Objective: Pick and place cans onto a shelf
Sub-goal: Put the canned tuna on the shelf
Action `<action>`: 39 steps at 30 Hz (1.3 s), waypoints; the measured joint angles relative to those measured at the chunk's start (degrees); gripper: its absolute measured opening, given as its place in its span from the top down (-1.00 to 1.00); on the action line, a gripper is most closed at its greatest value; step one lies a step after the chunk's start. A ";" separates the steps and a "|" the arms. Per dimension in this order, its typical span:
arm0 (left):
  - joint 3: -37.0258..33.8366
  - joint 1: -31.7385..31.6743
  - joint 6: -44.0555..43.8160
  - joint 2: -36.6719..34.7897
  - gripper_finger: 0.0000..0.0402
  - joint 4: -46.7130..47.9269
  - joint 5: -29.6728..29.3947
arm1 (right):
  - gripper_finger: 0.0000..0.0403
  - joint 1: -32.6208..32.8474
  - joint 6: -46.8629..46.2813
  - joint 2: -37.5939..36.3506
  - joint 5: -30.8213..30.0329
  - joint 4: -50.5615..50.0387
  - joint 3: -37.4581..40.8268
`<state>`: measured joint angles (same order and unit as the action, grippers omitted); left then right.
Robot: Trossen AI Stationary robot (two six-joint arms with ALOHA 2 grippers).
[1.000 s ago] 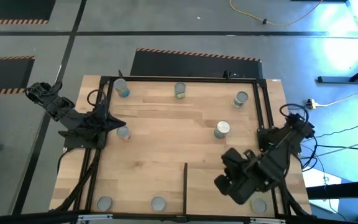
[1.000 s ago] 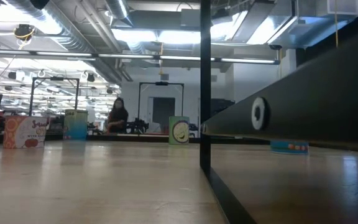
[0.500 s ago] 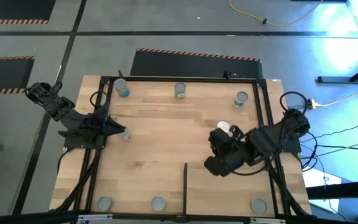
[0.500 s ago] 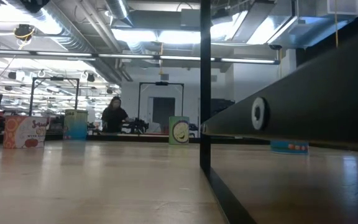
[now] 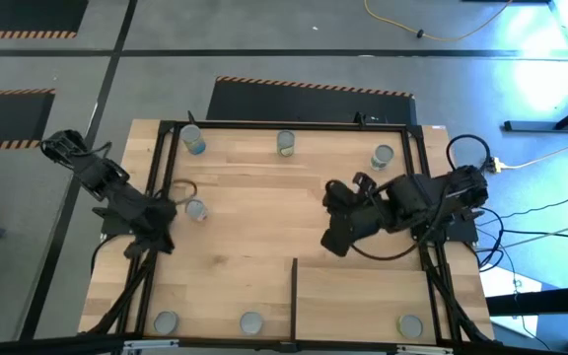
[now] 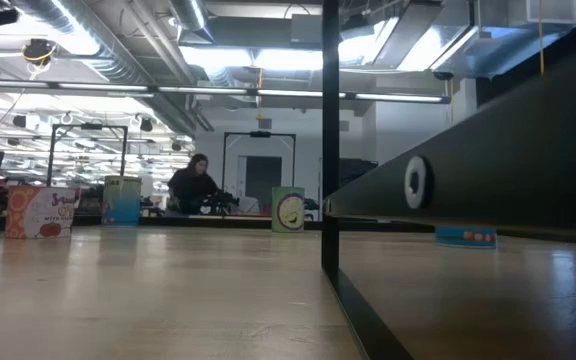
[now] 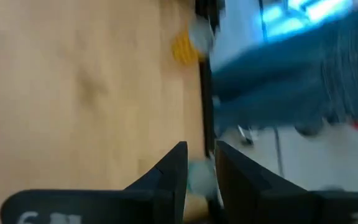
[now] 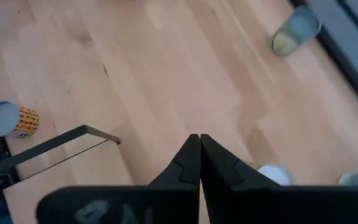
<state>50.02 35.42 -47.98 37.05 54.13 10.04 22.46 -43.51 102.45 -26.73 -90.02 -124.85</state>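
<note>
Several cans stand upright on the wooden tabletop: three along the far edge point(image 5: 191, 141) point(image 5: 285, 144) point(image 5: 382, 156), one near the left side point(image 5: 196, 209) and two at the near edge point(image 5: 166, 321) point(image 5: 251, 321). One more can point(image 5: 409, 325) stands on the shelf point(image 5: 363, 296), the near right board behind the black divider bar point(image 5: 294, 296). My right gripper point(image 5: 331, 245) point(image 8: 199, 142) is shut and empty over the table's middle. A white-topped can point(image 8: 272, 174) stands beneath it. My left gripper point(image 5: 169, 210) point(image 7: 201, 168) is open by a narrow gap, just left of the left-side can.
A black frame point(image 5: 417, 177) runs round the tabletop. In the low view the divider bar's post point(image 6: 330, 150) stands upright in front, with a dark rail point(image 6: 488, 170) to its right. A person point(image 6: 193, 185) sits in the room far behind the table.
My right gripper has swung from over the shelf toward the far edge and the left, to the table's middle, and now covers the white-topped can in the high view. My left gripper has drawn back from the left-side can toward the table's left edge. The can stays upright.
</note>
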 joint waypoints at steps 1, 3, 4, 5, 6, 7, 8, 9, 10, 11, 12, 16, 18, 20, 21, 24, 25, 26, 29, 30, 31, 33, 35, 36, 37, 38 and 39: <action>0.00 0.45 -0.90 0.83 0.63 0.19 1.64 | 0.98 -0.52 1.77 0.00 -0.55 -0.01 -0.72; 0.00 1.50 -2.05 2.84 0.63 0.88 3.69 | 0.97 -1.57 5.22 0.00 -1.85 0.00 -2.60; 0.00 2.17 -2.69 3.93 0.63 1.00 4.17 | 0.97 -2.01 6.58 0.00 -2.15 0.00 -3.58; 0.00 2.93 -3.00 4.94 0.63 0.93 4.26 | 0.97 -2.53 8.15 0.00 -2.24 0.01 -4.58; 0.00 3.72 -3.30 6.02 0.63 0.91 4.17 | 0.97 -2.93 9.44 0.00 -2.33 0.02 -5.41; 0.00 4.57 -3.62 7.10 0.63 0.87 3.90 | 0.97 -3.22 10.68 0.00 -2.39 0.02 -6.05; 0.00 5.42 -4.09 8.14 0.63 0.83 3.15 | 0.97 -3.55 11.68 0.00 -2.33 0.00 -6.63; 0.00 6.30 -4.36 9.18 0.63 0.81 2.44 | 0.97 -3.74 12.71 0.00 -2.33 0.01 -7.16; 0.00 7.25 -4.40 10.41 0.63 0.74 2.02 | 0.97 -3.94 13.99 0.00 -2.32 0.01 -7.62; 0.00 8.29 -4.42 11.73 0.63 0.74 1.54 | 0.97 -4.13 15.15 0.00 -2.31 0.02 -8.04; 0.00 9.37 -4.42 13.02 0.63 0.72 1.04 | 0.97 -4.28 16.00 0.00 -2.31 0.01 -8.35; 0.00 14.02 -6.77 18.35 0.63 0.60 -1.58 | 0.98 -5.41 19.99 0.00 -2.62 -0.01 -9.08; 0.00 16.26 -8.83 21.07 0.63 -0.23 -3.35 | 0.98 -5.91 21.61 -0.01 -4.06 0.03 -9.40; 0.00 18.22 -10.38 23.86 0.63 -2.48 -5.16 | 0.98 -6.47 23.13 -0.02 -4.72 0.00 -9.41; 0.00 19.20 -10.44 25.21 0.63 -3.98 -5.61 | 0.97 -6.77 23.88 -0.01 -4.70 0.02 -9.41; 0.00 22.46 -10.15 29.10 0.63 -9.08 -5.64 | 0.96 -7.47 25.84 -0.02 -4.74 0.00 -9.41; 0.00 23.54 -10.26 30.41 0.63 -10.10 -5.66 | 0.96 -7.65 26.31 -0.02 -4.76 0.00 -9.41; 0.00 24.58 -10.44 31.65 0.63 -10.85 -5.66 | 0.95 -7.82 27.10 -0.01 -4.90 0.00 -9.40; 0.00 27.11 -11.71 35.47 0.63 -12.56 -5.89 | 0.95 -8.15 28.47 -0.02 -5.26 0.00 -9.39; 0.00 27.65 -12.33 36.66 0.63 -12.58 -6.12 | 0.95 -8.18 28.98 -0.02 -5.51 0.00 -9.39; 0.00 28.06 -13.12 37.89 0.63 -13.01 -6.18 | 0.95 -8.18 29.35 -0.02 -5.84 0.00 -9.39; 0.00 28.58 -14.34 40.17 0.63 -15.12 -6.27 | 0.95 -8.18 30.24 -0.02 -6.20 0.00 -9.37; 0.00 29.04 -15.41 42.26 0.63 -17.61 -6.46 | 0.95 -8.16 30.47 -0.02 -6.24 0.00 -9.37; 0.00 29.24 -15.88 43.23 0.63 -19.14 -6.49 | 0.95 -8.16 30.51 -0.02 -6.22 0.00 -9.37; 0.00 29.48 -16.03 44.14 0.63 -20.67 -6.43 | 0.95 -8.16 30.53 -0.01 -6.24 0.00 -9.37; 0.00 29.65 -16.01 45.00 0.63 -21.98 -6.39 | 0.95 -8.16 30.58 -0.02 -6.24 0.00 -9.37; 0.00 29.89 -16.00 45.89 0.63 -22.92 -6.25 | 0.95 -8.16 30.65 -0.02 -6.24 0.00 -9.37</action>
<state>50.02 65.31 -63.98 82.93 31.21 3.79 14.31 -12.85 102.43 -32.97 -90.02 -134.21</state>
